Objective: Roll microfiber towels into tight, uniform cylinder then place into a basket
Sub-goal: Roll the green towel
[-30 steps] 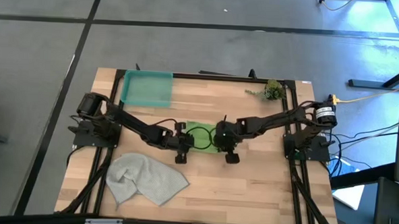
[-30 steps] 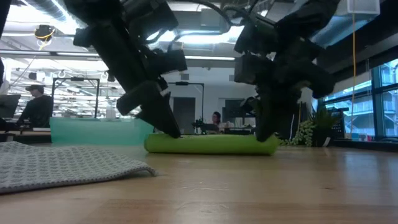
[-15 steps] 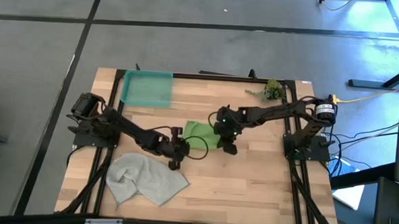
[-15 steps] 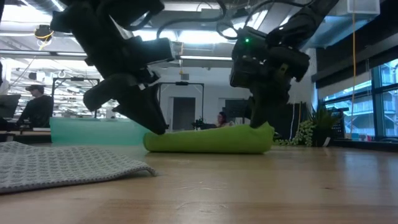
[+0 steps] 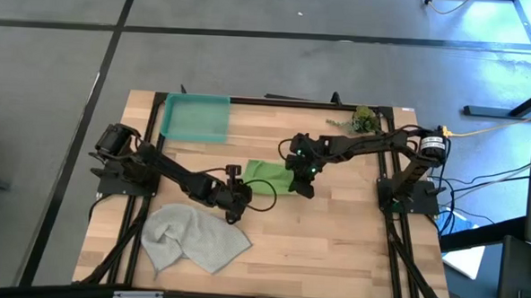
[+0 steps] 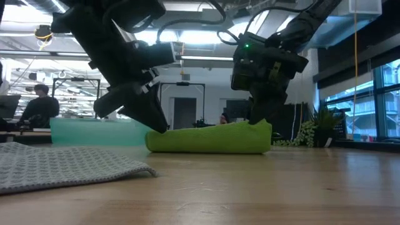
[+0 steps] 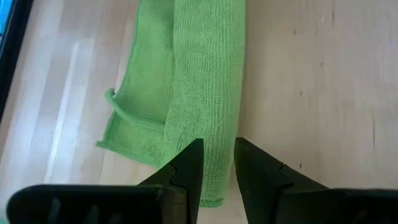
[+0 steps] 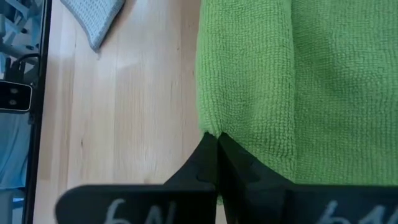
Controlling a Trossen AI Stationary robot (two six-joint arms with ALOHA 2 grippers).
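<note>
Across the wooden worktop point(image 5: 333, 251), both dark arms reach inward toward the middle, the left arm point(image 5: 170, 170) from the left edge and the right arm point(image 5: 364, 146) from the right edge. Nearest the front left corner lies the grey towel point(image 5: 192, 237), crumpled and partly spread, close beside the left arm; from table height it shows as a flat patterned sheet point(image 6: 62, 165). At the far left corner sits the teal basket point(image 5: 195, 117), with nothing visible inside it and well apart from the towels. Near the far right corner lies a small leafy sprig point(image 5: 361, 120).

Between the two arms at the middle lies the green towel point(image 5: 266, 174), partly rolled lengthwise into a thick band point(image 6: 209, 139) with a flat flap still showing beside the roll point(image 7: 146, 93). The right hand point(image 8: 214, 149) has its fingers pressed together, pinching the edge of the green towel at its right end, which is lifted slightly higher than the rest point(image 6: 259, 128). The left hand point(image 7: 217, 165) is at the towel's other end, its fingers point(image 7: 186, 168) a little apart with a strip of green cloth showing in the narrow gap; whether they actually clamp it I cannot tell. A person point(image 6: 39, 106) sits in the room beyond.
</note>
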